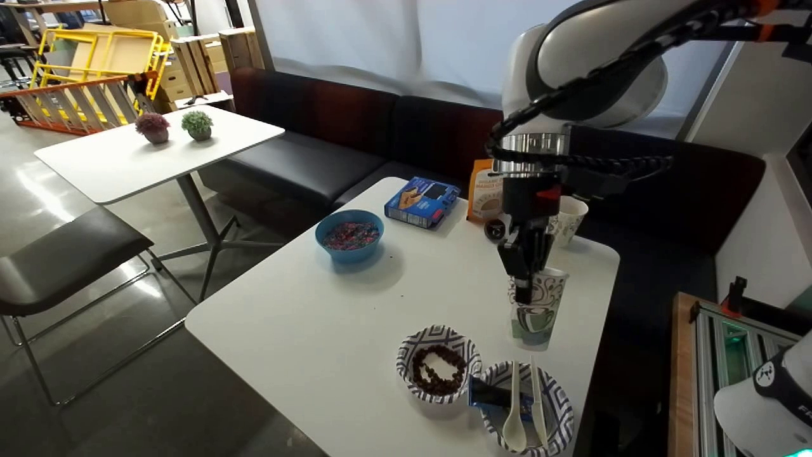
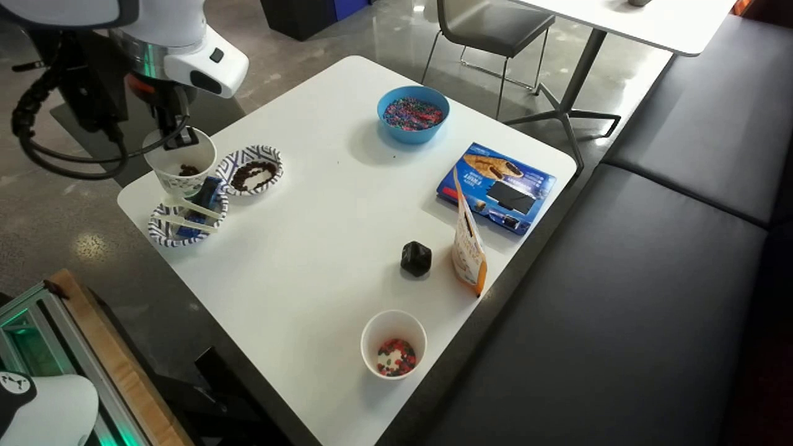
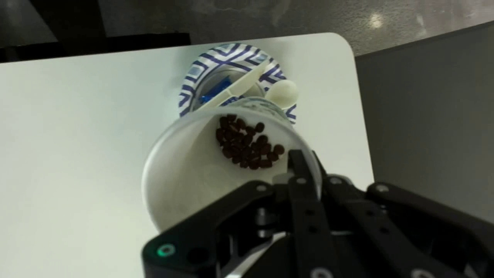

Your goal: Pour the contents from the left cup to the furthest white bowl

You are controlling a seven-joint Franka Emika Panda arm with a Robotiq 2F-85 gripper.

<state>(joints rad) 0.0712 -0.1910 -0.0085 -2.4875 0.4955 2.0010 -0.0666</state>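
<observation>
The left cup, a whitish paper cup with a printed pattern (image 1: 539, 317) (image 2: 178, 183), holds dark brown beans at its bottom. The wrist view shows inside the cup (image 3: 185, 173). My gripper (image 1: 526, 285) (image 2: 181, 139) (image 3: 303, 156) is shut on the cup's rim, one finger inside and one outside. The cup hangs above the table, roughly upright, close to the patterned bowl with cutlery. The furthest white bowl (image 1: 438, 332) (image 2: 266, 153) has a dark-patterned rim and a ring of brown beans. It sits beside the cup; the wrist view does not show it.
A patterned bowl (image 1: 561, 406) (image 2: 162, 235) (image 3: 195, 73) holds a spoon, knife and blue packet. Also on the table are a blue bowl (image 1: 349, 254) (image 2: 415, 135), blue box (image 1: 412, 206) (image 2: 489, 179), orange bag (image 1: 480, 190) (image 2: 468, 248), black object (image 2: 416, 259) and another cup (image 1: 574, 212) (image 2: 375, 334).
</observation>
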